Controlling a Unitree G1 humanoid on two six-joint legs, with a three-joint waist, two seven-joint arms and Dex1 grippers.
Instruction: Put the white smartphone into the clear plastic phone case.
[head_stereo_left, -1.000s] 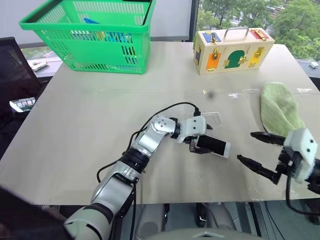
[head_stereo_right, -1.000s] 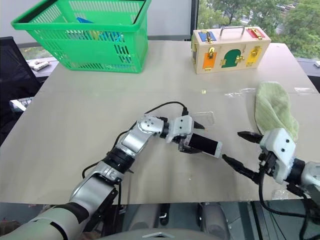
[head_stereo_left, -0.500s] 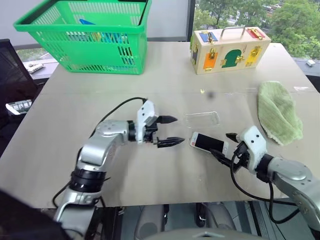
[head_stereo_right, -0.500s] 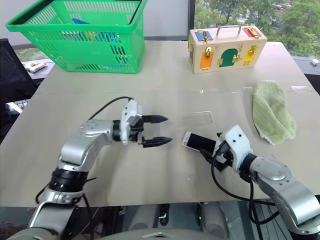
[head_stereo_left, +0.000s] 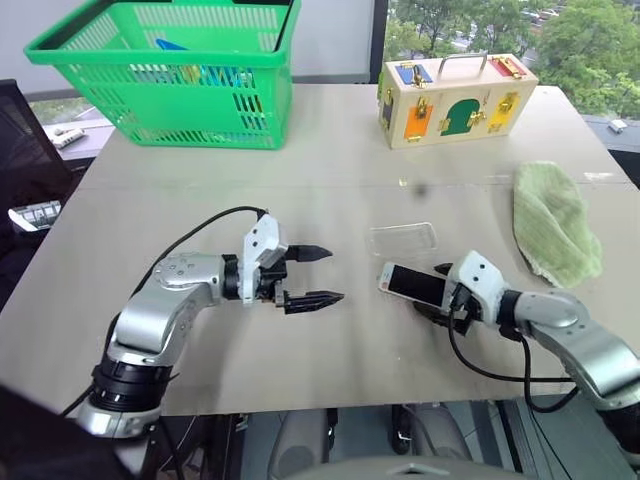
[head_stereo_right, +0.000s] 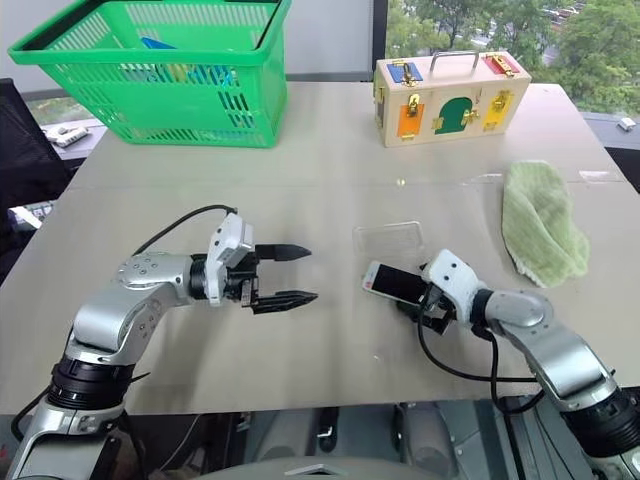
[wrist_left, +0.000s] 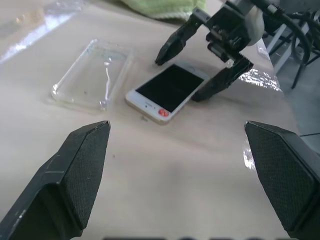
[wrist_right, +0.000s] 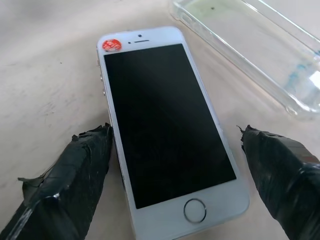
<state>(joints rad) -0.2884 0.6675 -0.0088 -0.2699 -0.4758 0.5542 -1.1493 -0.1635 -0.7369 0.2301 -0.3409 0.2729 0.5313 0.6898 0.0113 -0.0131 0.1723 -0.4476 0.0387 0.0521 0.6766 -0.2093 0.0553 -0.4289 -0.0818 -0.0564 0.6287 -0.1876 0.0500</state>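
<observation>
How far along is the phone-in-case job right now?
Done: nothing fitted yet. The white smartphone lies screen up on the table, beside the clear plastic phone case, which lies empty.
In hand: the right gripper is open, its fingers either side of the phone's home-button end; one finger looks close against the edge. The left gripper is open, holding nothing.
Left: grasp the phone, seat it in the case.

One phone (head_stereo_left: 413, 284), one clear case (head_stereo_left: 402, 239), one green basket (head_stereo_left: 170, 75), one wooden box (head_stereo_left: 455, 98) and one green cloth (head_stereo_left: 552, 223) are sitting on one table (head_stereo_left: 200, 180).
</observation>
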